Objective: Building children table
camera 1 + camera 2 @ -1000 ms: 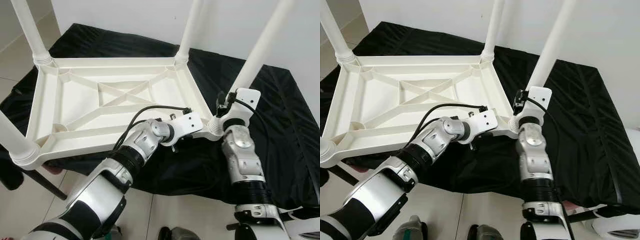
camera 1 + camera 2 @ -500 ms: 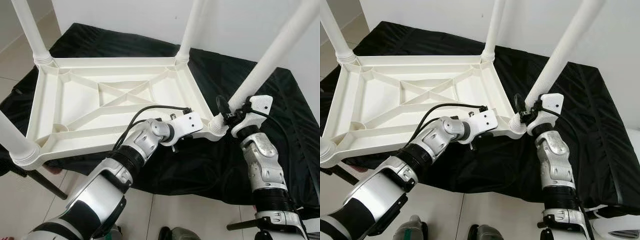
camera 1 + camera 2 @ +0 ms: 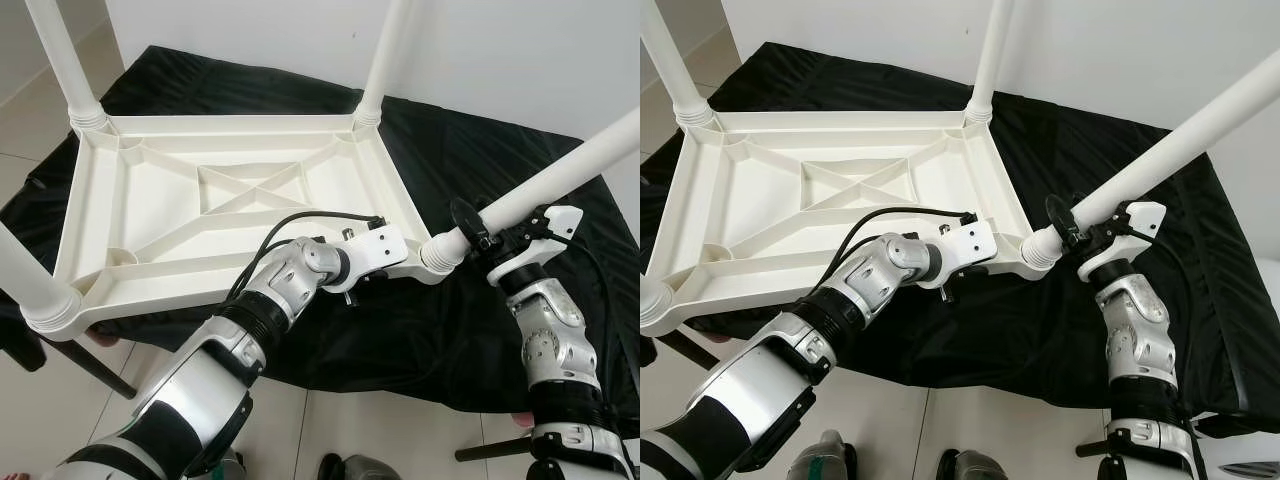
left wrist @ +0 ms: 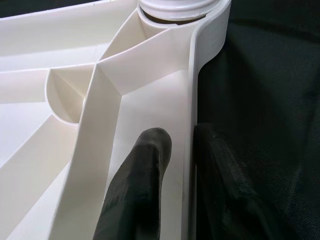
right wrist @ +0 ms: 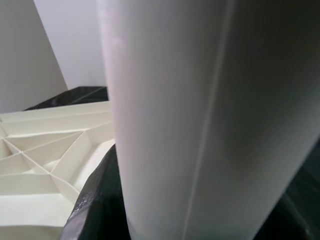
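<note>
A plain white wall (image 3: pixel 480 50) rises behind a black cloth (image 3: pixel 560 250) spread over a work table on pale, glossy floor tiles (image 3: pixel 40 400).

Silver jointed arms, black cables, white wrist plates

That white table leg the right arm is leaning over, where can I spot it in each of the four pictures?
Left eye view: the tilted leg slants from the near right corner toward the upper right, with the right gripper on it.
Right eye view: same leg, right of centre.
Left wrist view: its ribbed base at the corner.
Right wrist view: the leg, very close.
Shared landmark: the upturned tabletop.
</note>
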Tool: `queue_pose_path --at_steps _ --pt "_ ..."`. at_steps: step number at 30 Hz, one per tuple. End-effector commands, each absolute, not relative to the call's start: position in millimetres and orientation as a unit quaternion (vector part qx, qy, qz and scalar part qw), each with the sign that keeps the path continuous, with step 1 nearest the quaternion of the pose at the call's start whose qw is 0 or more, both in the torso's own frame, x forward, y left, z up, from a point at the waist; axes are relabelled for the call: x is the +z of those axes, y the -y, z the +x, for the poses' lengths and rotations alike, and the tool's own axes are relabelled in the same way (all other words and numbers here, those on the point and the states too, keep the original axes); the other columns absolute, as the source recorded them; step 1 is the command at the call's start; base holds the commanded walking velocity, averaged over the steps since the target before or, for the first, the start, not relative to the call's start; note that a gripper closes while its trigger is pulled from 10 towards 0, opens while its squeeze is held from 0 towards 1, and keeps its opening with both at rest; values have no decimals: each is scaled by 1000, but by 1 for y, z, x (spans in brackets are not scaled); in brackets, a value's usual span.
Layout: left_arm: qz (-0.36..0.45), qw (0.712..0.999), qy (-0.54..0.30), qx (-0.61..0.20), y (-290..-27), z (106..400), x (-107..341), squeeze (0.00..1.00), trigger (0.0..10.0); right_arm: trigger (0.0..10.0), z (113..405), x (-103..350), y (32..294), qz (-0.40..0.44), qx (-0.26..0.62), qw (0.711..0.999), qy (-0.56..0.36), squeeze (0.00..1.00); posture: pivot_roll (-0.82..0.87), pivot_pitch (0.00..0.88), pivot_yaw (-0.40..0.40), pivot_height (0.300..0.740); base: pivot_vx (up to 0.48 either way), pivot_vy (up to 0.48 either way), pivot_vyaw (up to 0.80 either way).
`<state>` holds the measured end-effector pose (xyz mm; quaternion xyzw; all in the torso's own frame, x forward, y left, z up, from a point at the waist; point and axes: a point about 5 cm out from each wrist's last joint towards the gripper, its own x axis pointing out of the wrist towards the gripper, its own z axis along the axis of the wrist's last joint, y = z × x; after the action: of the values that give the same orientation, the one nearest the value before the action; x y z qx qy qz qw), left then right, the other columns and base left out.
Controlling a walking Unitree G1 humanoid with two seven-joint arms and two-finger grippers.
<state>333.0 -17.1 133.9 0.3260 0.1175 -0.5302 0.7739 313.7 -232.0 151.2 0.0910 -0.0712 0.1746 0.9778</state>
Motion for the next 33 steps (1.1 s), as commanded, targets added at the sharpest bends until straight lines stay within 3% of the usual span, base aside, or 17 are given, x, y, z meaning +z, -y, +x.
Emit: queue_pose_path --at_steps 1,14,24,33 --pt "332 777 -139 -517 11 334 125 0 10000 10000 308 110 229 98 166 980 -40 0 19 72 -62 740 0 0 0" --pt "331 780 -141 -513 9 335 125 0 10000 10000 338 136 204 31 211 976 -36 0 32 68 -73 740 0 0 0" --pt "330 781 -141 -511 8 336 126 0 10000 10000 340 134 190 18 229 972 -41 0 36 63 -75 740 0 0 0" --pt "330 781 -140 -511 8 335 126 0 10000 10000 334 116 197 23 219 973 -64 0 34 64 -72 740 0 0 0"
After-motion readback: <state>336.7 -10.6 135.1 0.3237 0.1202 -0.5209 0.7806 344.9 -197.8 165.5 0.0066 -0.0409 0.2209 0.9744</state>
